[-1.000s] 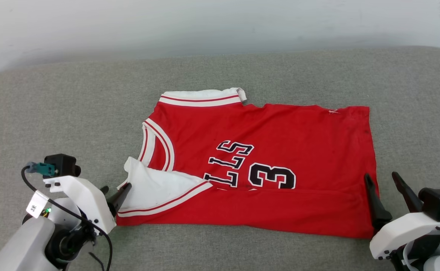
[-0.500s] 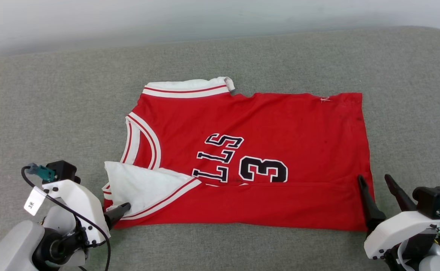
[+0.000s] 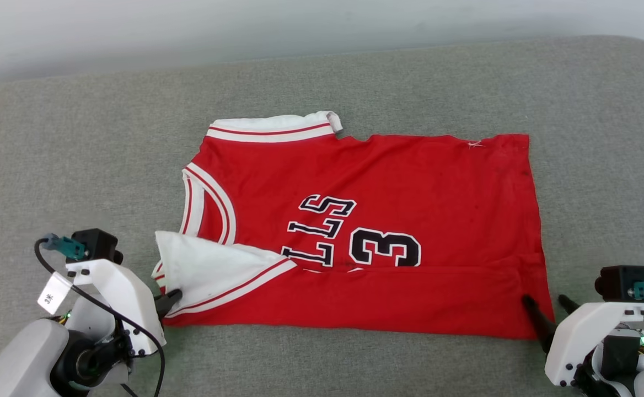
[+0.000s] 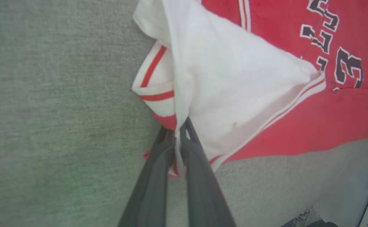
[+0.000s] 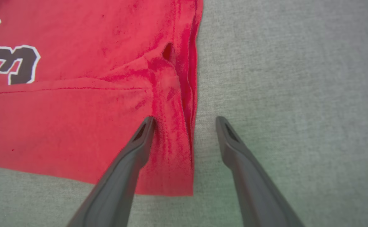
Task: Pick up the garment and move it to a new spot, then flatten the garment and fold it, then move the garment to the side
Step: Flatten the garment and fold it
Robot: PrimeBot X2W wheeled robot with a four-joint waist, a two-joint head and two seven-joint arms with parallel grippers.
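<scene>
Head view: garment point(image 3: 388, 187) lies flat on the grey cushion point(image 3: 79, 138); left hand point(image 3: 174, 295) at its near-left corner, right hand point(image 3: 544, 302) at its near-right corner.
Left wrist view: left hand clamped on the white sleeve edge point(image 4: 184, 107); shallow bite may slip.
Right wrist view: right hand open astride the hem point(image 5: 194, 78); may catch one layer.

The left gripper point(image 3: 173, 296) and right gripper point(image 3: 545, 300) had white angular shells point(image 3: 118, 286), dark screws point(image 3: 562, 381), black camera blocks point(image 3: 622, 278), teal plugs point(image 3: 69, 248), long dark fingers point(image 5: 133, 151); a black cable point(image 3: 161, 366) looped left.

The left tool point(image 4: 177, 130) has its fingers pinched together, while the right tool point(image 5: 185, 121) has them spread apart.
</scene>
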